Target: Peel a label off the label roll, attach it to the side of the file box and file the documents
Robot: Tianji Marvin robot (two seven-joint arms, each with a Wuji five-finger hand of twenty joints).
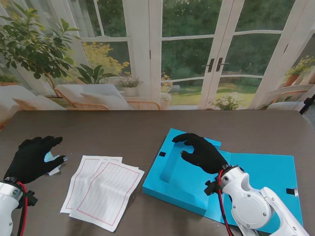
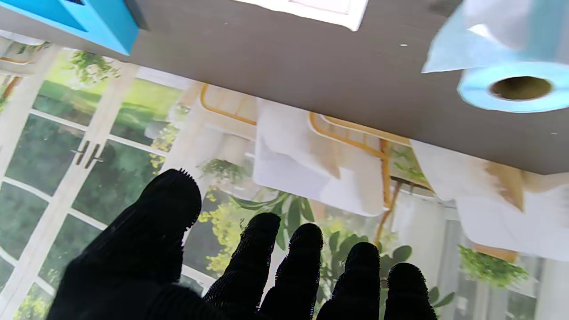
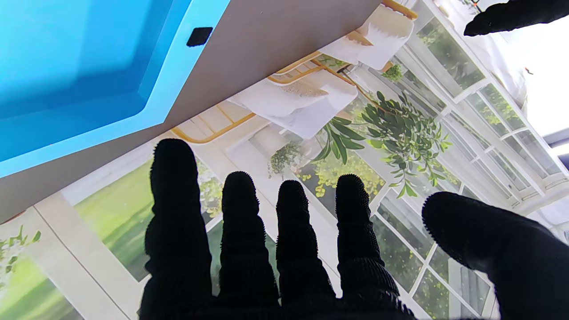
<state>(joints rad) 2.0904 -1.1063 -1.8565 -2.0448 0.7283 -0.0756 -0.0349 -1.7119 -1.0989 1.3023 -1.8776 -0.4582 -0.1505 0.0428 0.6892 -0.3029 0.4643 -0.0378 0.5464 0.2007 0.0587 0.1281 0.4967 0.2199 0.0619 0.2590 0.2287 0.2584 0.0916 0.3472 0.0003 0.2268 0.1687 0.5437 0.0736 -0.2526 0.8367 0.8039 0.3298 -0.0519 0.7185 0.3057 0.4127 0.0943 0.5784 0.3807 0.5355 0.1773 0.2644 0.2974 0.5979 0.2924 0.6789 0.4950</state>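
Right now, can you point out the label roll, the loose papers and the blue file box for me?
label roll point(image 2: 511, 91): left wrist view, on the roll's blue end face beside the core hole.
papers point(image 1: 106, 189): stand view, middle of the top sheet.
file box point(image 1: 170, 184): stand view, on the box's near rim.

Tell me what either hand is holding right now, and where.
Nothing: left hand is spread over the label roll, right hand open over the file box.

Dark brown bench point(image 1: 147, 128). Open blue file box point(image 1: 182, 182) lies flat; lined documents point(image 1: 103, 189) just left of it; label roll point(image 2: 511, 86) farther left.
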